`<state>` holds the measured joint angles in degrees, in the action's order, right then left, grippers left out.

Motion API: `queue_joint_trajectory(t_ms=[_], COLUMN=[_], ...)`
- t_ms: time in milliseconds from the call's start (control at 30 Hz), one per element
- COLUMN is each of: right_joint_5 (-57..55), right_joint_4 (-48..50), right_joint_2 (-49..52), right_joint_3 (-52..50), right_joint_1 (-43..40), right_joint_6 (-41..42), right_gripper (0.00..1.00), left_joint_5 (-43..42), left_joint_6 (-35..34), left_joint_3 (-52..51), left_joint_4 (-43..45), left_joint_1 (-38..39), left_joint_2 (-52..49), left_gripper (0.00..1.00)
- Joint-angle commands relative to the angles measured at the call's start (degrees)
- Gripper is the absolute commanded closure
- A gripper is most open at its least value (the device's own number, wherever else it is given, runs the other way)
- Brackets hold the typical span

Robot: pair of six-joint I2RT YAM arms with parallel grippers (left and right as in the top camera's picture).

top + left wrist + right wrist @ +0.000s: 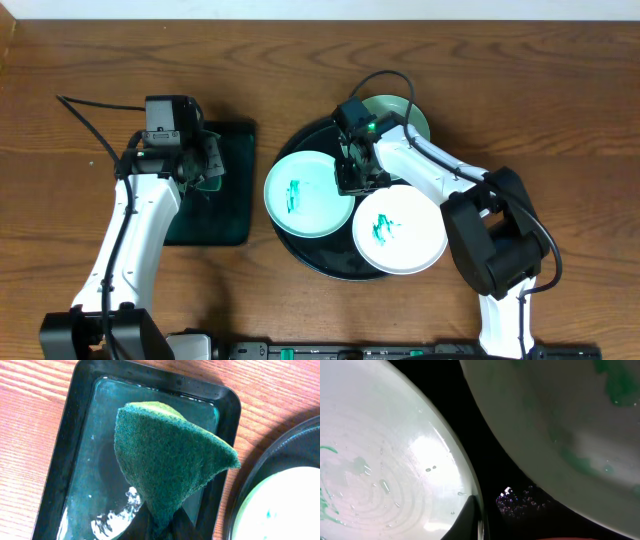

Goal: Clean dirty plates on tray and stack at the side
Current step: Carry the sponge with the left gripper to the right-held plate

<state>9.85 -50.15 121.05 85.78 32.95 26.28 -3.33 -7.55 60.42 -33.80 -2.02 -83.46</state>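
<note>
The round black tray holds three plates. A mint-green plate with teal smears lies on its left, a white smeared plate at front right, and a second mint-green plate at the back. My right gripper is at the left plate's right rim. In the right wrist view one finger lies over the rim of that wet plate, and the back plate is beside it. My left gripper is shut on a folded green sponge above the rectangular tray.
The smaller black rectangular tray stands left of the round tray and holds water and white foam. The round tray's rim and the plate edge lie close on its right. Bare wooden table surrounds both trays.
</note>
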Motion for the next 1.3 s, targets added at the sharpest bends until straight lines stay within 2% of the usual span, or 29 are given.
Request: queue_joint_trajectory(t_ms=[0,233,600,900,967,1033,1133,1267], right_joint_5=[-0.7,-0.7,-0.6,-0.6,-0.6,-0.5,-0.3,-0.3], right_joint_4=[-0.8,-0.8,-1.0,-1.0,-1.0,-1.0,-1.0,-0.7], right_joint_2=[1.6,1.6,1.6,1.6,1.6,1.6,1.6,1.6], right_joint_3=[-2.2,-2.2,-2.2,-2.2,-2.2,-2.2,-2.2,-2.2], right_joint_1=[0.5,0.5,0.5,0.5,0.5,0.5,0.5,0.5], right_joint_6=[-1.3,-1.3,-1.6,-1.7,-1.7,-1.7,-1.7,-1.7], right_gripper=[0.99,0.99,0.99,0.99,0.99,0.99,0.99,0.99], left_joint_5=[-0.6,-0.6,-0.6,-0.5,0.8,5.0,6.2,6.1], left_joint_6=[0.9,2.4,3.9,3.9,2.4,-1.5,-6.2,-6.6], left_joint_3=[1.0,1.0,1.0,0.9,0.9,0.9,0.9,0.8], left_joint_4=[0.5,1.1,9.3,9.1,6.9,2.1,-7.4,-12.3], left_joint_1=[0.2,0.2,0.2,0.2,0.2,0.1,-0.5,-0.7], left_joint_2=[0.5,0.5,0.5,0.5,0.3,-0.1,-2.4,-6.3], left_gripper=[0.93,0.93,0.93,0.93,0.93,0.93,0.93,0.93])
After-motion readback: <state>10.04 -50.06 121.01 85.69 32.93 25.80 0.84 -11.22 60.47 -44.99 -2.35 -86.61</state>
